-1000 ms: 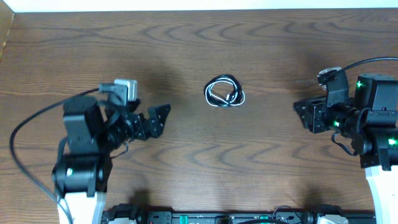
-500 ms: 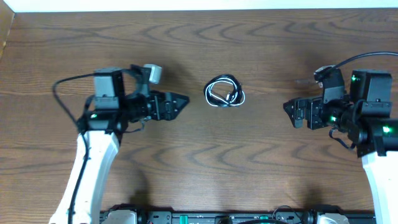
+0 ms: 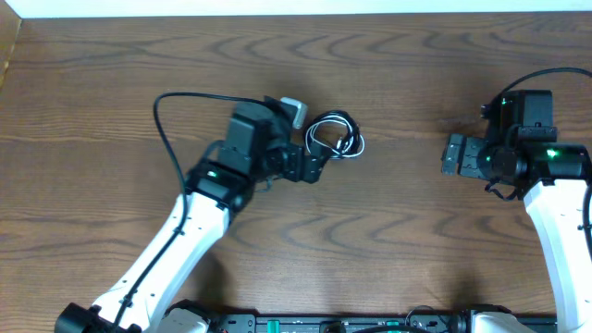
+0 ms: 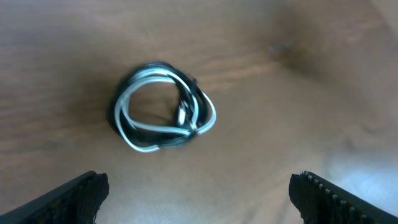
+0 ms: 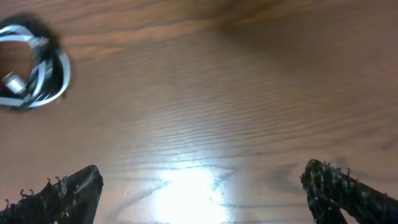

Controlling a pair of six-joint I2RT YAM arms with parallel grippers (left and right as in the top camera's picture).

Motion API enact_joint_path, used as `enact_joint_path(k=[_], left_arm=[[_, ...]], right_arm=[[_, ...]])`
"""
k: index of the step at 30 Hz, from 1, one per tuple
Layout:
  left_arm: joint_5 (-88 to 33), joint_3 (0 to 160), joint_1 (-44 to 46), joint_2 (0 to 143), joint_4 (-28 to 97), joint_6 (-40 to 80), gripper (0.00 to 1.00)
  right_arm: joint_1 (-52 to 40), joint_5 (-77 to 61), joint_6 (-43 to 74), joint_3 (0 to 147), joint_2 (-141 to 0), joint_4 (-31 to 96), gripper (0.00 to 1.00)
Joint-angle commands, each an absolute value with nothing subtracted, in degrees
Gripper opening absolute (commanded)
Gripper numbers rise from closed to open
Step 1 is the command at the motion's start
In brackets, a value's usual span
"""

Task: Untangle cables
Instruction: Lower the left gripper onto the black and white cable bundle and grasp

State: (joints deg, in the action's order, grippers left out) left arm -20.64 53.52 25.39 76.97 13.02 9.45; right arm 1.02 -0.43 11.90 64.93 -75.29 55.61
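Observation:
The cables lie as a small looped bundle of black and white cord on the wooden table, above its middle. They show in the left wrist view ahead of the fingers, and at the far left of the right wrist view. My left gripper is open and empty, just left of and below the bundle, apart from it. In its own view the left gripper has both fingertips wide apart. My right gripper is open and empty, well to the right of the bundle; its fingers spread wide in the right wrist view.
The wooden table spreads around the bundle. A thick black wire arcs from the left arm. The table's far edge runs along the top.
My left arm has swung right across the table until its open gripper sits beside the bundle. My right gripper has shifted slightly right and come lower. The bundle has not moved.

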Motion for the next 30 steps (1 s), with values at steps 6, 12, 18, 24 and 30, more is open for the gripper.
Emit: enact_joint_path(k=[6, 12, 18, 24, 30], left_arm=[[-0.38, 54.46, 31.18, 84.4, 3.6, 18.98, 0.98], [-0.86, 54.46, 31.22, 93.23, -4.78, 19.84, 0.98], [-0.71, 54.46, 31.22, 99.37, -10.83, 19.79, 0.98], [2.63, 54.46, 31.27, 102.76, -10.83, 18.68, 0.98], [2.57, 54.46, 31.33, 103.35, -10.76, 18.5, 0.98]], right_arm=[[1.08, 6.35, 19.27, 64.23, -75.11, 55.51, 0.99], [1.08, 6.04, 19.2, 63.53, -75.11, 55.96, 0.99], [1.02, 5.65, 18.72, 62.08, -75.11, 55.94, 0.99], [1.02, 5.63, 18.15, 59.86, -75.11, 55.09, 0.99], [1.02, 5.28, 18.15, 58.96, -75.11, 53.98, 0.99]])
